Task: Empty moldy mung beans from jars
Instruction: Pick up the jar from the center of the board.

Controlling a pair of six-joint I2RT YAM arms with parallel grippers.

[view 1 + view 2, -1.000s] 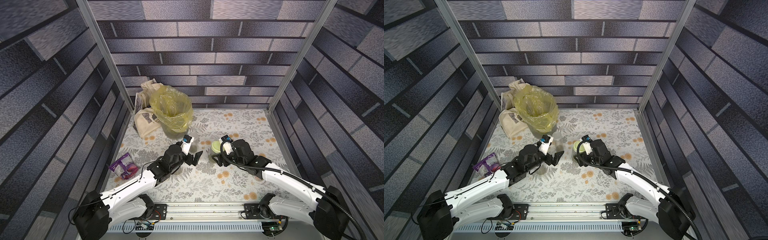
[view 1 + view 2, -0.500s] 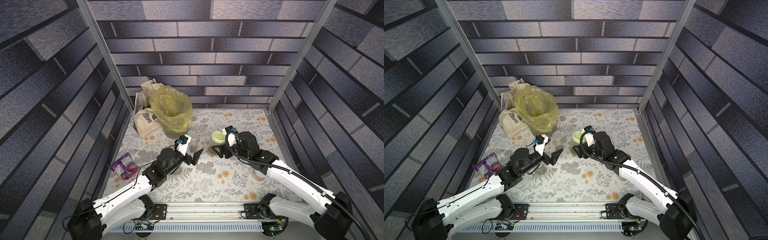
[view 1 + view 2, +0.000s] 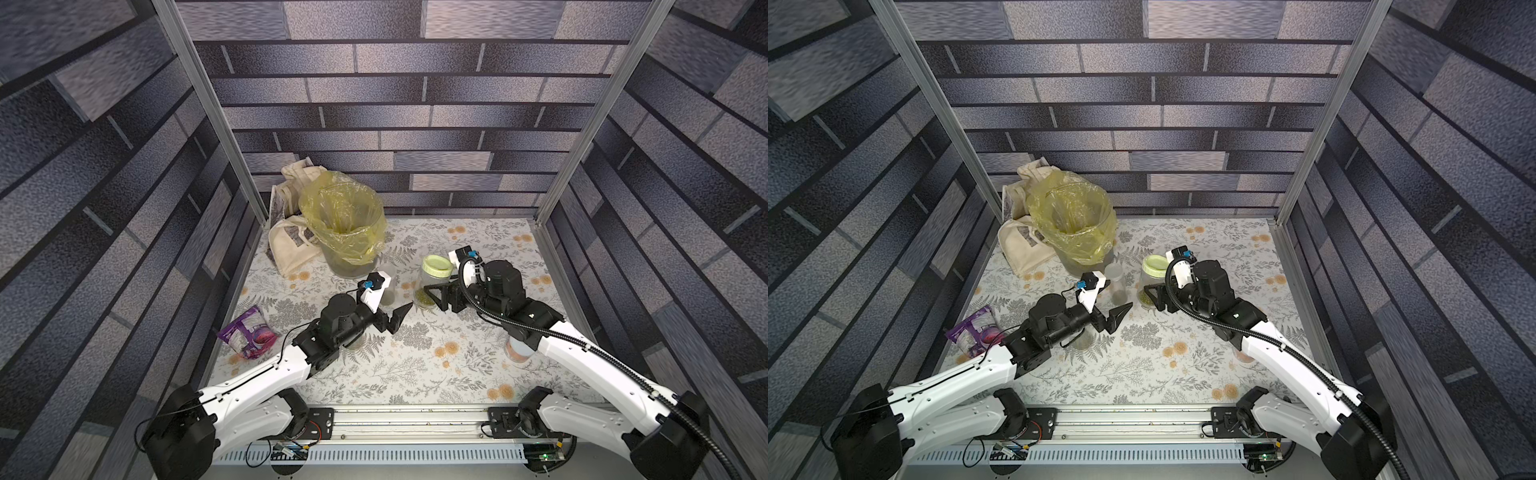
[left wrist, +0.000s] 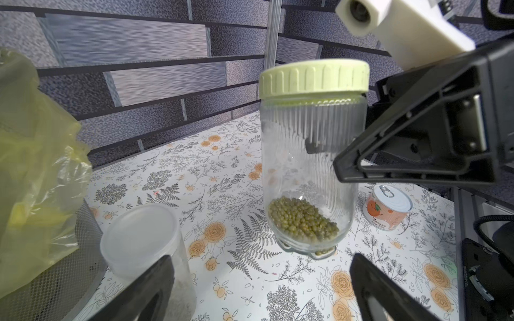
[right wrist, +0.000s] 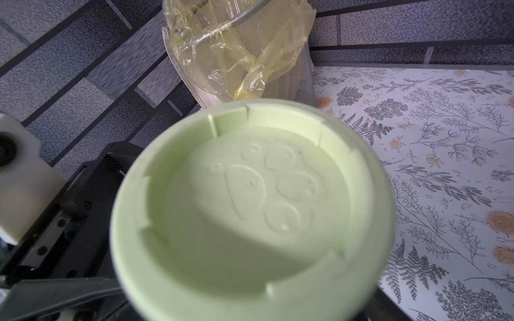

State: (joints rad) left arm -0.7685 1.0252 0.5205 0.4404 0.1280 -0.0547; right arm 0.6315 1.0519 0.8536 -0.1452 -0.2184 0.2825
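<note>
The wide clear jar [image 3: 432, 286] with a pale green lid [image 4: 314, 77] hangs tilted above the table, and my right gripper [image 3: 434, 293] is shut on its ribbed body. A small heap of mung beans [image 4: 303, 222] lies in its bottom; they also show in a top view as mung beans [image 3: 1145, 296]. The lid [image 5: 250, 208] fills the right wrist view and hides the jaws. My left gripper [image 3: 390, 316] stands open and empty just in front of the jar; the left wrist view shows the left gripper [image 4: 261, 261] below it. A tall frosted-lidded jar [image 3: 388, 286] stands next to my left gripper.
The grey mesh bin [image 3: 353, 266] lined with a yellow bag [image 3: 345, 224] stands at the back left, a cloth tote [image 3: 286, 249] behind it. A pinkish can [image 4: 386, 208] sits under my right forearm. A purple pouch [image 3: 249, 334] lies by the left wall.
My right gripper has lifted the green-lidded jar off the table and carried it slightly toward the back. The left gripper has stayed open in about the same place.
</note>
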